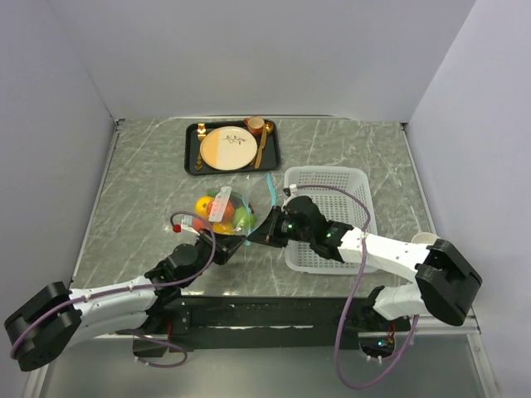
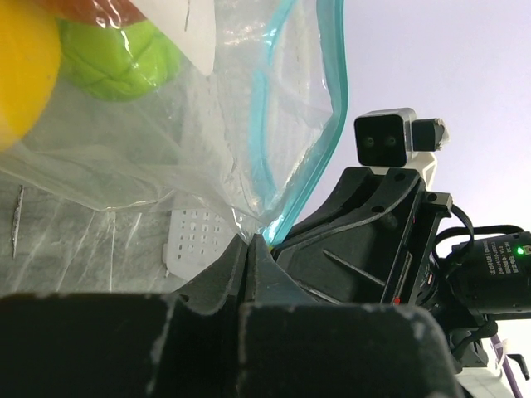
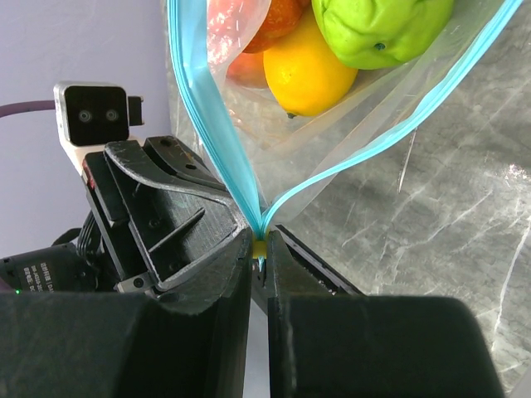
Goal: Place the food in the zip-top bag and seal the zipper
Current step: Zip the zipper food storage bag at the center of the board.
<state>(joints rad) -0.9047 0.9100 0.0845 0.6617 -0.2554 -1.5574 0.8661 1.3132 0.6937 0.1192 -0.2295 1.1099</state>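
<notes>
The clear zip-top bag [image 1: 226,212] lies on the table with the toy food inside: a yellow lemon [image 3: 306,73], a green fruit [image 3: 380,23] and red-orange pieces [image 3: 274,25]. Its light blue zipper [image 3: 211,124] splits into two strips that spread apart from one corner, so the mouth is open. My left gripper [image 1: 242,241] is shut on the bag's near corner [image 2: 251,242]. My right gripper [image 1: 257,238] faces it and is shut on the zipper's end at a small yellow piece [image 3: 260,247]. The two grippers almost touch.
A white mesh basket [image 1: 357,178] stands at the right, under my right arm. A black tray [image 1: 192,157] at the back holds a cream-and-tan plate [image 1: 226,148], a cup and gold cutlery. The left wall and the table's left edge are near my left arm.
</notes>
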